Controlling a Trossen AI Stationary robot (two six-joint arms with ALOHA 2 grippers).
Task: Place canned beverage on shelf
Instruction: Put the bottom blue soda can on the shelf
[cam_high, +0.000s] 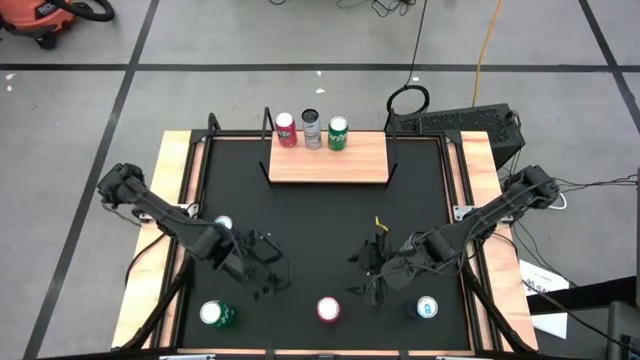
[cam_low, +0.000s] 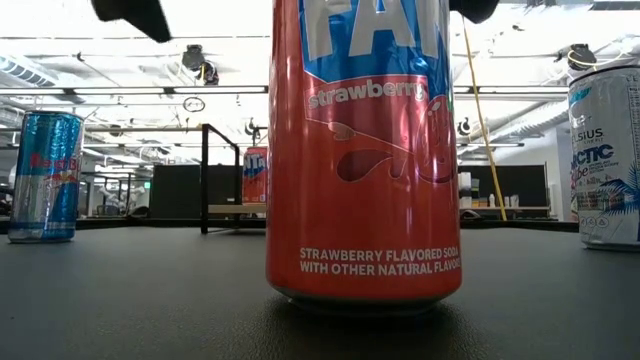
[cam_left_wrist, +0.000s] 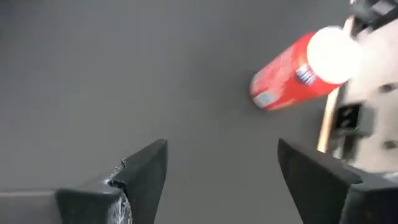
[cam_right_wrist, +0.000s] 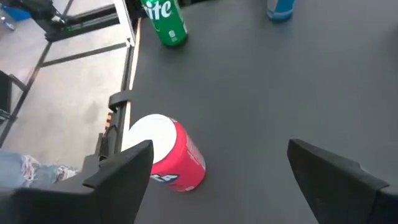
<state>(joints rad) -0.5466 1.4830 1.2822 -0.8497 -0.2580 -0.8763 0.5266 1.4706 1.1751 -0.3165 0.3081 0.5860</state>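
The shelf (cam_high: 328, 158), a light wooden board on black rod brackets, stands at the table's far middle. A red (cam_high: 287, 129), a silver (cam_high: 312, 128) and a green can (cam_high: 338, 132) stand along its far edge. A red strawberry soda can (cam_high: 328, 309) (cam_low: 365, 150) stands upright near the table's front edge. My left gripper (cam_high: 268, 278) (cam_left_wrist: 222, 143) hovers open to the can's left (cam_left_wrist: 298, 65). My right gripper (cam_high: 370, 272) (cam_right_wrist: 220, 143) hovers open to the can's right (cam_right_wrist: 168, 152). Neither holds anything.
A green can (cam_high: 215, 314) (cam_right_wrist: 165, 22) stands at the front left and a white-and-blue can (cam_high: 427, 307) (cam_low: 605, 160) at the front right. A blue can (cam_high: 222, 224) (cam_low: 45, 175) stands by the left arm. Bare black tabletop (cam_high: 320, 220) lies between the grippers and the shelf.
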